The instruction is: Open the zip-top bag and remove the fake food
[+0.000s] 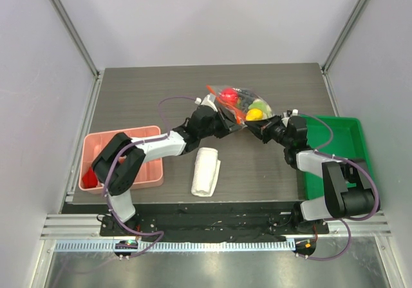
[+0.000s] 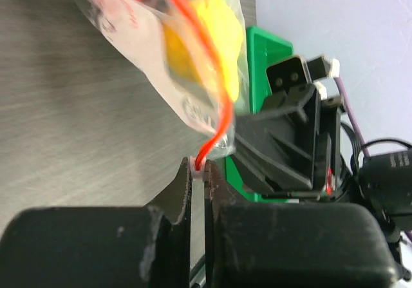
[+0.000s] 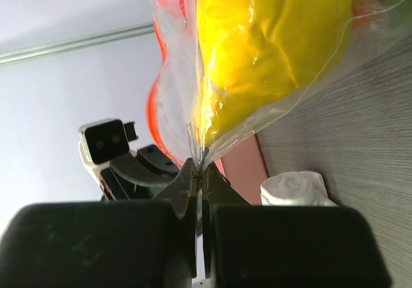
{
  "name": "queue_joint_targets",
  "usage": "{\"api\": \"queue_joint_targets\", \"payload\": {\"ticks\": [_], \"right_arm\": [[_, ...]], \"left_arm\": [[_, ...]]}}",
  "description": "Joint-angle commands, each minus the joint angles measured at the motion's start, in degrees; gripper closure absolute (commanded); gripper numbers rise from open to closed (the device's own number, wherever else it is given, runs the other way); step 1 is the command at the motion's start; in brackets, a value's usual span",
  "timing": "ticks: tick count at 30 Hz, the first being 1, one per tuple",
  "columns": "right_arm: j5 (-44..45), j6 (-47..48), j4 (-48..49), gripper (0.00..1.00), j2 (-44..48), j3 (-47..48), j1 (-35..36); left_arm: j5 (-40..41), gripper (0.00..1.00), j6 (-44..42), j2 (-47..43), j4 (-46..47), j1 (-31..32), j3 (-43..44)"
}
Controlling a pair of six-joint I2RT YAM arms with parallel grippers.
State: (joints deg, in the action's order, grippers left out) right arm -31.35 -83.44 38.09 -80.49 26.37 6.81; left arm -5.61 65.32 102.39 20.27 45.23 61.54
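Clear, crinkly zip-top bag [image 1: 241,104] bulges, seemingly zipped.

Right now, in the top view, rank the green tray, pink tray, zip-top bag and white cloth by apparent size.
Largest: green tray and pink tray, alike, both partly hidden.
Next: zip-top bag.
Smallest: white cloth.

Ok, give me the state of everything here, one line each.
zip-top bag: pinched at its edges by both hands; zip open or closed, cannot tell.
fake food: inside the bag.
left hand: shut on the bag's zip end.
right hand: shut on the bag's plastic edge.
white cloth: rolled up, clear of both hands.
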Motion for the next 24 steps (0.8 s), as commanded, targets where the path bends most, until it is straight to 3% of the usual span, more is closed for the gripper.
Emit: {"api": "queue_joint_targets", "payload": {"ticks": [1,7,11,12,13,14,16,21,24], "right_arm": [[-3.7,2.7,2.6,0.99,2.3,-1.1,0.0],[-5.5,9.8,-0.9,0.99,1.3,1.4,-1.8],[-7.9,18.7,-10.4,0.99,-0.5,8.0,-1.1],[-7.2,18.9,-11.4,0.73,0.4,7.8,-1.0],[-6.0,20.1,-16.0,0.61,3.2,7.8,-0.7],[-3.5,20.9,-19.6,0.56,4.5,8.2,-0.5],[-1.0,21.0,-26.5,0.54,7.4,7.7,0.1],[1.9,10.5,-25.4,0.52,15.3,2.0,0.1],[3.7,5.4,-27.3,0.62,17.6,0.0,0.0]], "left_arm": [[0.9,1.00,-2.4,-2.2,3.4,-4.4,-0.5],[-7.7,1.00,-2.0,-2.0,7.3,-5.9,-0.8],[-11.5,1.00,3.0,-0.2,13.9,-3.6,-1.6],[-11.4,1.00,3.8,0.4,15.1,-3.0,-1.6],[-11.2,1.00,3.9,0.5,15.1,-2.3,-1.2],[-10.9,1.00,4.0,0.8,15.0,-1.1,-0.9],[-10.1,1.00,4.1,1.5,14.7,-0.1,-0.2],[-8.3,1.00,3.5,2.2,13.4,2.2,0.7],[-6.5,1.00,2.6,1.6,11.8,2.9,0.3]]}}
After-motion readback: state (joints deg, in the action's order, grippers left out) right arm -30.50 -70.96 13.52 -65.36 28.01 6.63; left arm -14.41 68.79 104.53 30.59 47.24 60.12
